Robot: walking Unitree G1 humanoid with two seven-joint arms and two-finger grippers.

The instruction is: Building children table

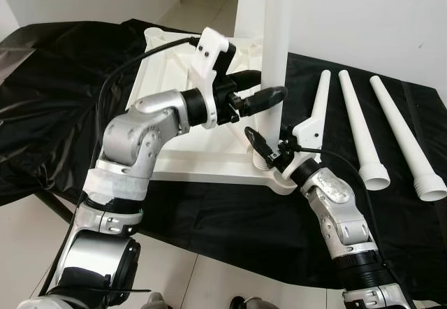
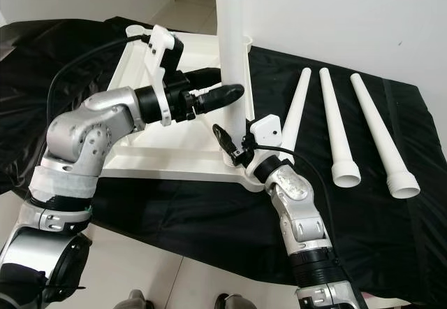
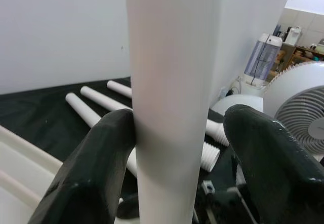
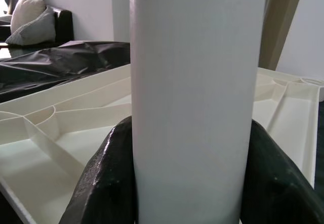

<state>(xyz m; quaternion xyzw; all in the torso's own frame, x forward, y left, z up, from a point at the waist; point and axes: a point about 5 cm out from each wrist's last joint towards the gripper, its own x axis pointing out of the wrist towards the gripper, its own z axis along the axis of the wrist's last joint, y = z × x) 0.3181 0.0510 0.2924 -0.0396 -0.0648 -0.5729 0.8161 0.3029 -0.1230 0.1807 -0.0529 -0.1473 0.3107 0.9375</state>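
A black sheet [image 1: 209, 211] covers a work table by a white wall, and on it the white tabletop [image 1: 188, 106] lies underside up. In the left eye view one white leg [image 1: 274, 57] stands upright in the tabletop's near corner socket [image 1: 278, 176]. The left tool [image 1: 269, 91] reaches in from the tabletop side, its fingers either side of the leg partway up; the right tool [image 1: 260, 149] sits low at the leg's foot, just above the socket.

In the right eye view three spare legs [image 2: 335, 131] lie side by side on the sheet, well apart from the tabletop on its right. The tabletop's ribbed compartments hold nothing.

The left wrist view shows one finger [image 3: 96, 163] pressed to the leg and the other standing off with a gap, so this tool is loose, not clenched.

The right wrist view shows both fingers [image 4: 106, 173] hard against the leg [image 4: 195, 97], clenched on it.

The step, I judge, is seating the leg. Keep it plumb, let the right tool turn or press it home, and use the left only as a steadying guide so the leg does not lean and cross-thread.
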